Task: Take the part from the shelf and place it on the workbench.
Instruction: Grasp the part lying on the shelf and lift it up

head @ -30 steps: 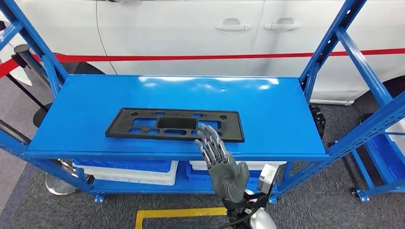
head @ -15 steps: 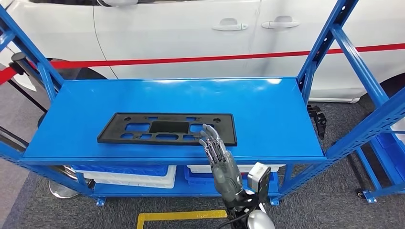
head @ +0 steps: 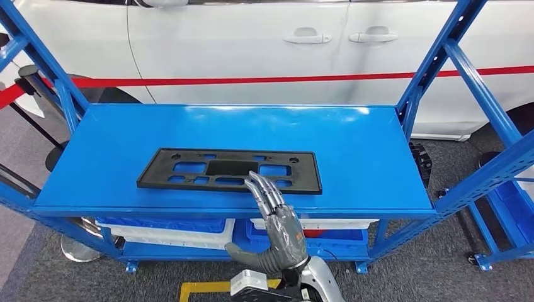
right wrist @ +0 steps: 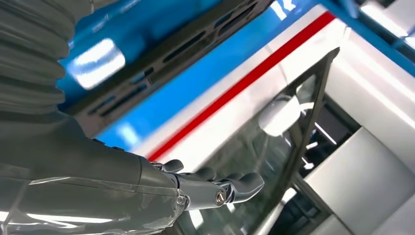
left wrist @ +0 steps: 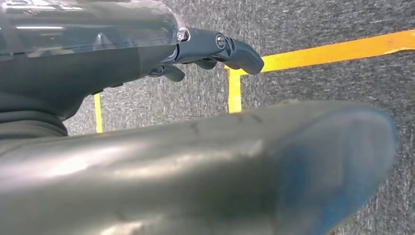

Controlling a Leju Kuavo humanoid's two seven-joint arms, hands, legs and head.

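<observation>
While the right hand (head: 279, 221) lowers at the lower centre of the head view, its fingers are extended and apart, thumb splayed toward the lower left, and it holds nothing. Its fingertips (head: 258, 184) overlap the near edge of the part (head: 230, 170); whether they touch it cannot be told. The left hand (left wrist: 215, 49) appears in the left wrist view over grey floor (left wrist: 313, 24) with yellow tape (left wrist: 333, 49), fingers extended; it is open.

The part is a flat, black, rectangular plate with several cut-outs, lying at centre frame on the blue shelf (head: 365, 151), near its front edge. Judgement: it looks like thin moulded plastic, light, fairly stiff but liable to flex along its length. Lying flat, it offers little for fingers to get under; the near long edge, or a cut-out, seems the best purchase. Its smooth surface may slip on the painted shelf.

Compared with half a second ago, the hand has rotated so the thumb now shows at lower left, and its fingertips sit further left along the part's near edge. The whole view has shifted slightly, indicating camera movement; the part itself appears undisturbed.
</observation>
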